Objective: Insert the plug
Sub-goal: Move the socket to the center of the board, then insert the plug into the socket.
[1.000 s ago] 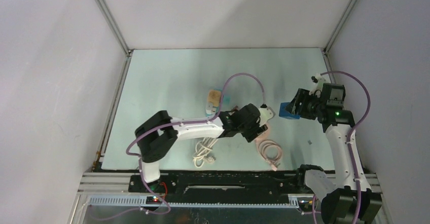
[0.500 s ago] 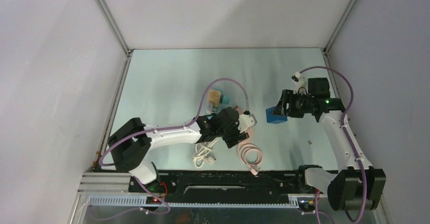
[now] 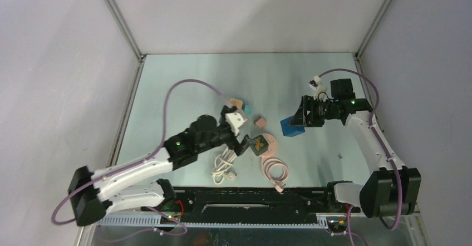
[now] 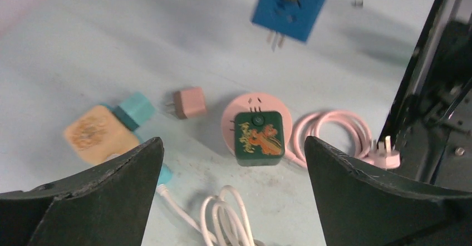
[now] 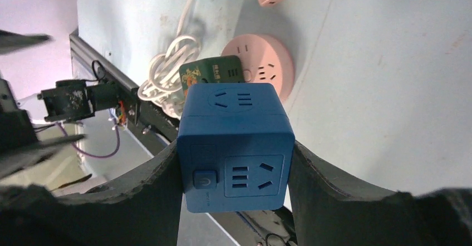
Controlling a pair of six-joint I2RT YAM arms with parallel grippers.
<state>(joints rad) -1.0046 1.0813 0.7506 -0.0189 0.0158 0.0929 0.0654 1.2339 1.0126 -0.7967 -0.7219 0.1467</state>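
Two pincers here. Nearest, the left pincer (image 4: 232, 146) hangs wide apart and empty over the dark green square adapter (image 4: 259, 138) on the round pink socket disc (image 4: 232, 112). Farther right, the right pincer (image 5: 235, 165) is clamped on the blue cube plug (image 5: 236, 140), off the bench (image 3: 195, 84), pins downward. The disc lies nearer-left of it.

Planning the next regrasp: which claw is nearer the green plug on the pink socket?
Left. The left claw is open just beside the green plug; the right claw is farther off to its right, holding the blue cube.
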